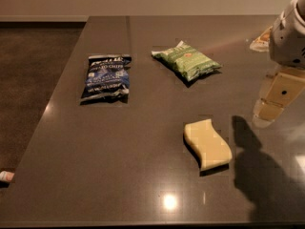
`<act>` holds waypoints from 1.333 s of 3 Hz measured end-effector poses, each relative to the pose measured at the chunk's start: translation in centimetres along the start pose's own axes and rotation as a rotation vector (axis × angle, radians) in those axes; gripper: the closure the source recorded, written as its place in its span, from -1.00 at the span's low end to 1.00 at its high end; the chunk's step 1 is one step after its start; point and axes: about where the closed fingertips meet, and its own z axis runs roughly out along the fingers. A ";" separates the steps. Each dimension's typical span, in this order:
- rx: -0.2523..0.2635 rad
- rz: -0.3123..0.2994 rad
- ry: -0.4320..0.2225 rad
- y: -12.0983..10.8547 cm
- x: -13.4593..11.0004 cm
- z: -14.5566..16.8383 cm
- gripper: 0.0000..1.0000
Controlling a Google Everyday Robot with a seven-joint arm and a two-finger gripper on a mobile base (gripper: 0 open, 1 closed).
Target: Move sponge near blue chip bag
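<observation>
1. Blue chip bag (107, 77), left on the worktop (143, 175): white lettering, only "CHIPS" legible.
2. Green chip bag (187, 60): print too small to read.
3. Robot's jaws, at the right edge above the worktop: no readable marking.

You're looking at a dim, warm-lit scene. The glossy dark surface (119, 175) throws back one small bright lamp glare at 6 o'clock. The tool (275, 101), pale and well lit at 3 o'clock, casts a broad dark shadow at 5 o'clock. The sponge (207, 144) and blue chip bag (107, 75) show thin shadows along their near edges.
</observation>
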 end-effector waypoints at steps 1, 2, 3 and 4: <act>0.001 0.000 0.000 0.0 0.0 0.0 -1.00; 0.008 -0.014 -0.002 0.4 0.2 1.0 -1.00; -0.013 -0.035 0.003 1.3 0.3 3.2 -1.00; -0.049 -0.061 0.007 2.4 0.0 5.7 -1.00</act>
